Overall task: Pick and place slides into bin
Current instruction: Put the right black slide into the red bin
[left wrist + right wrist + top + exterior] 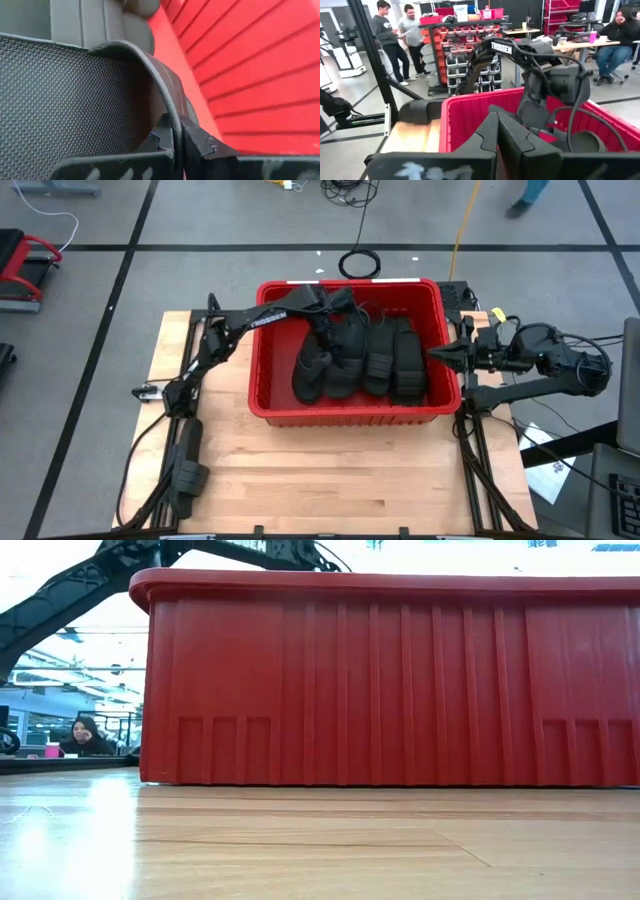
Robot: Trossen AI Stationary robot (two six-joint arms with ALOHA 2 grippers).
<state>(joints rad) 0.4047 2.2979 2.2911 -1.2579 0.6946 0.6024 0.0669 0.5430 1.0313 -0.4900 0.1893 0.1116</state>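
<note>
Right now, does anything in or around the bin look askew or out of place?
Nothing is spilled: one slide lies on the table's front left and the others sit inside the bin, in a loose, overlapping pile, some tilted. The left pincer is shut on one slide's strap inside the bin. The right pincer is shut and empty at the bin's right rim. The bin looks square on the table.

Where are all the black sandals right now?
From above, one slide lies on the table's front left and the others lie piled inside the red bin at mid-table, with the left hand closed on one's strap.
</note>
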